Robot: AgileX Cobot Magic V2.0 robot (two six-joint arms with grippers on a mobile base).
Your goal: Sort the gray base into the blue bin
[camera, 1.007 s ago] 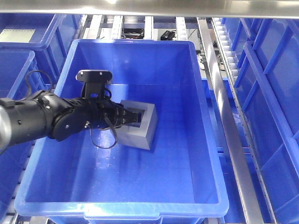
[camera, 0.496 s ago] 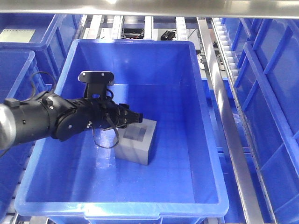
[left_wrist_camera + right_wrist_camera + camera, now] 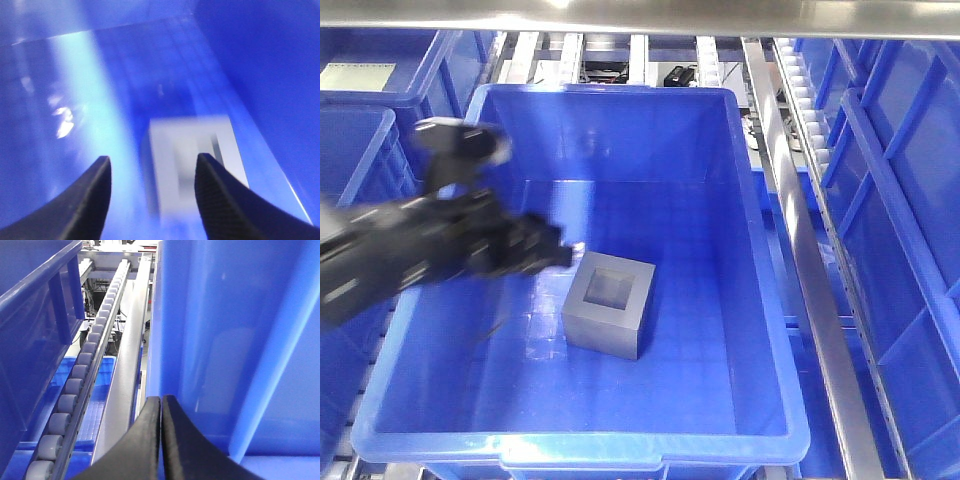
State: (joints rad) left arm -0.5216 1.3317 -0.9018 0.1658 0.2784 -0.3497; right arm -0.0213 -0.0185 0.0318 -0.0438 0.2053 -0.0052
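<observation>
The gray base rests on the floor of the blue bin, its square recess facing up. In the left wrist view the gray base is blurred, ahead of my fingers. My left gripper is open and empty, blurred by motion, up and to the left of the block, apart from it. In its own view the left gripper has its jaws spread wide over the bin floor. My right gripper is shut on nothing, beside a blue bin wall.
More blue bins stand at the left and right. A metal rail runs along the bin's right side. A roller conveyor track and a metal rail lie left of my right gripper.
My left gripper let go of the gray base and pulled back to the left and up. The block tipped down onto the bin floor, recess up.
</observation>
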